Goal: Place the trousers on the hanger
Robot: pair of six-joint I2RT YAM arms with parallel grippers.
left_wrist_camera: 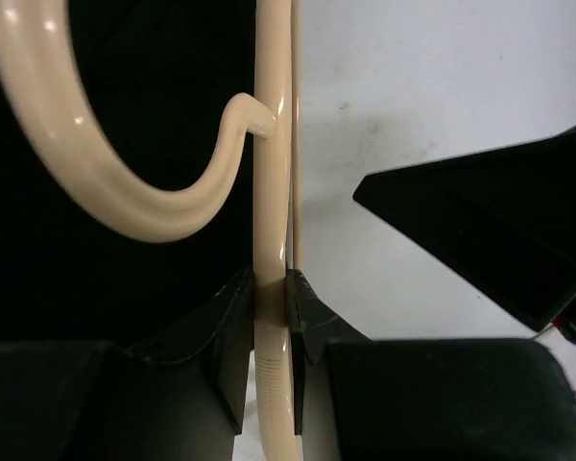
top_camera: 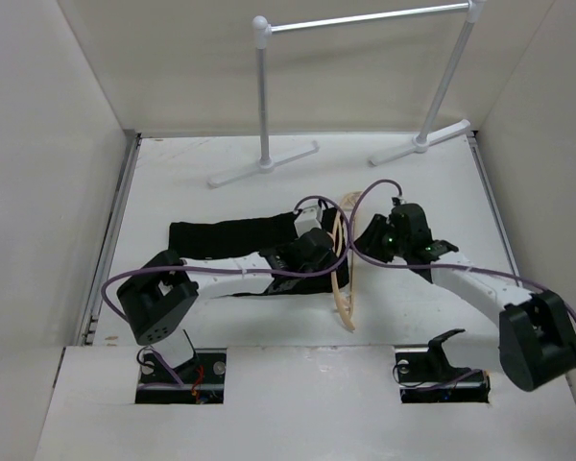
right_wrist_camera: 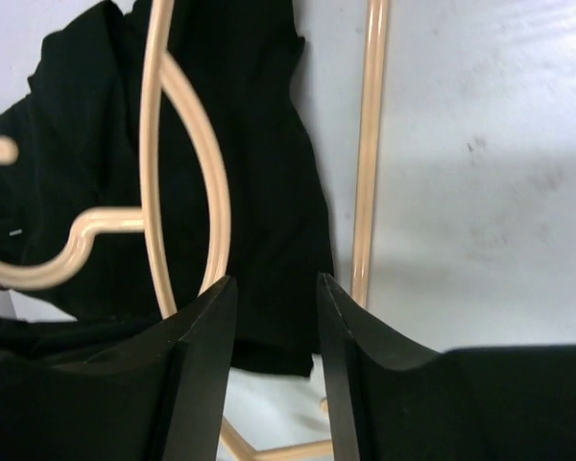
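Note:
The black trousers (top_camera: 226, 235) lie flat across the middle of the table, and one end passes under the tan hanger (top_camera: 344, 288). My left gripper (top_camera: 328, 254) is shut on one thin bar of the hanger (left_wrist_camera: 272, 192), which runs straight up between its jaws (left_wrist_camera: 272, 317). The hook curls over the dark cloth (left_wrist_camera: 144, 279) to the left. My right gripper (top_camera: 367, 240) hovers just right of the hanger. Its jaws (right_wrist_camera: 274, 288) stand open with nothing between them. Beyond the tips lie the trousers (right_wrist_camera: 259, 144) and a hanger bar (right_wrist_camera: 370, 144).
A white-and-grey rail stand (top_camera: 365, 19) rises at the back, with its two feet (top_camera: 264, 165) on the white table (top_camera: 442, 182). Tall pale walls close in both sides. Purple cables loop over both arms.

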